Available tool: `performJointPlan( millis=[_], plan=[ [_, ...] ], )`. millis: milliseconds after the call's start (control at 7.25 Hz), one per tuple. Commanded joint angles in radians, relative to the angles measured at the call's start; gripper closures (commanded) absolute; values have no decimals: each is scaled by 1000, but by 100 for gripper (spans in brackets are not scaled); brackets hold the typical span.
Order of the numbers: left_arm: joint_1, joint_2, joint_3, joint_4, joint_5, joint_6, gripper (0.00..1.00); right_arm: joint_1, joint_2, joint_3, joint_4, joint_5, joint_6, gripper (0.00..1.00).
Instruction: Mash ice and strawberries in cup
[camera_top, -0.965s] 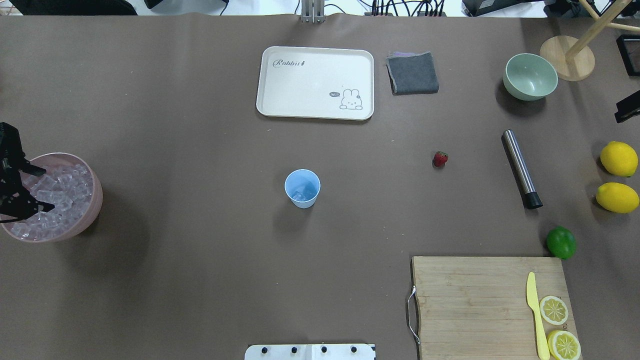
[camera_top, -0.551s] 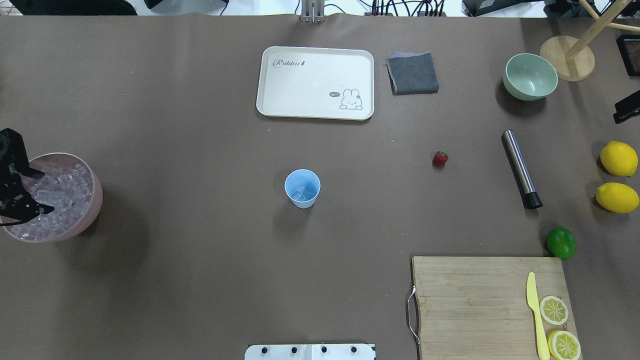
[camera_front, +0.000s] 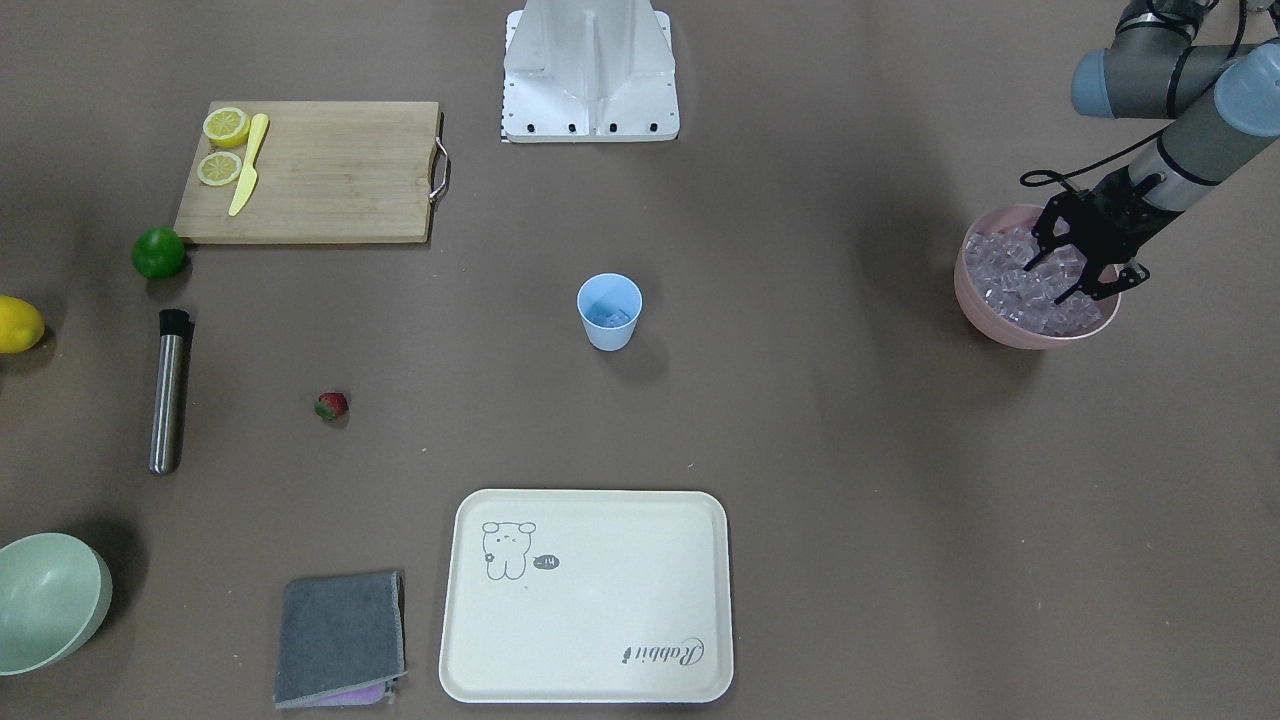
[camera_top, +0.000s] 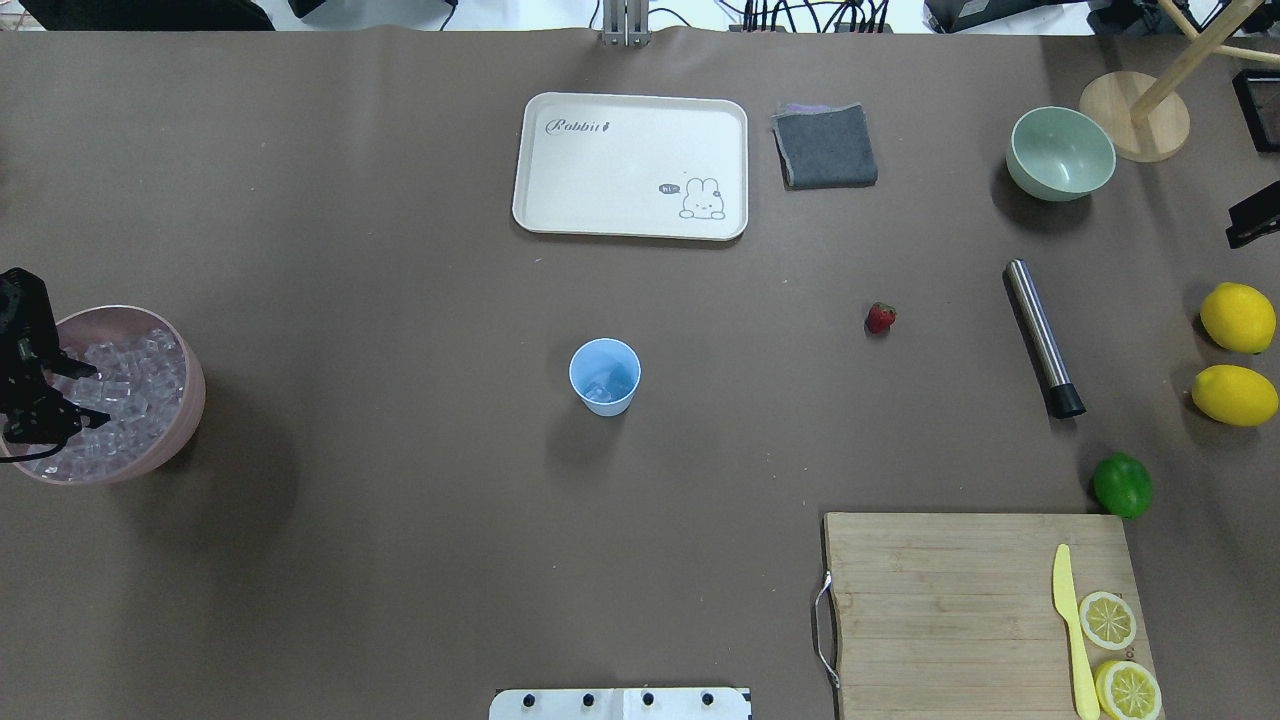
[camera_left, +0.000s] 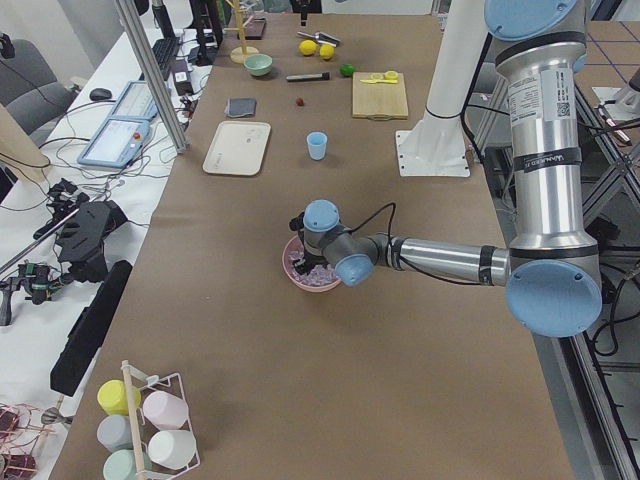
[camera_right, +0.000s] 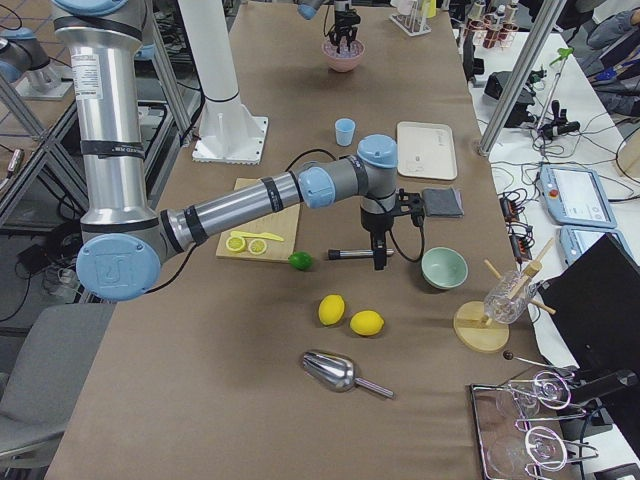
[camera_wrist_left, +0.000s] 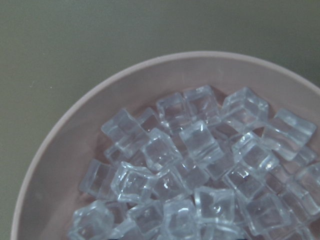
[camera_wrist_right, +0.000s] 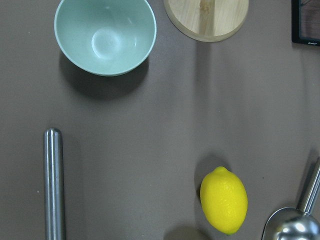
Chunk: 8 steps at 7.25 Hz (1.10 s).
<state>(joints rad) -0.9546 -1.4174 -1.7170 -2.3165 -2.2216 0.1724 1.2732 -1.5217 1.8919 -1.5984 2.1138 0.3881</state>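
Ice (camera_top: 600, 388) lies in the bottom of the cup (camera_front: 609, 330), only a few cubes, and the cup stands alone in the middle of the table. It looks light and narrow-mouthed, so I judge that a fingertip catching its rim during a drop would tip it and spill what it holds.

Nearest the cup, on the robot's right and a little farther from the robot, lies the strawberry (camera_top: 880, 318), not yet in. Small and rounded, it may roll away or slip out of a pinch. Beyond the strawberry from the cup lies the steel masher (camera_top: 1038, 335), untouched.

Well apart from the cup on the robot's left stands the pink bowl (camera_front: 1000, 330), heaped with more ice. The left gripper (camera_top: 85, 393) has its fingers apart, tips down among the cubes. These are clear, slick and tightly packed, so closing could push one sideways, catch two at once, or grip only a corner. A poorly held cube would likely fall on the long carry to the cup.

Farthest from the cup, past the masher, hangs the right gripper (camera_right: 381, 262). Its fingers are apart.
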Motion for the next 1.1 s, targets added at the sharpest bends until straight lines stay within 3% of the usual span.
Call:
performJointPlan(
  millis=[0,551,689,965],
  plan=[
    [-3,1,-16,5,-12,-1,100,0,0,-1,0,0,0,0],
    [-18,-32,-87,72,-87,-56,100,0,0,-2,0,2,0,0],
    [-39,-95,-84,112,-139,-83,100,0,2,-2,0,2,0,0],
    [-41,-208,-78,132,-145,-202,100,-5,3,-8,0,3,0,0]
  ],
)
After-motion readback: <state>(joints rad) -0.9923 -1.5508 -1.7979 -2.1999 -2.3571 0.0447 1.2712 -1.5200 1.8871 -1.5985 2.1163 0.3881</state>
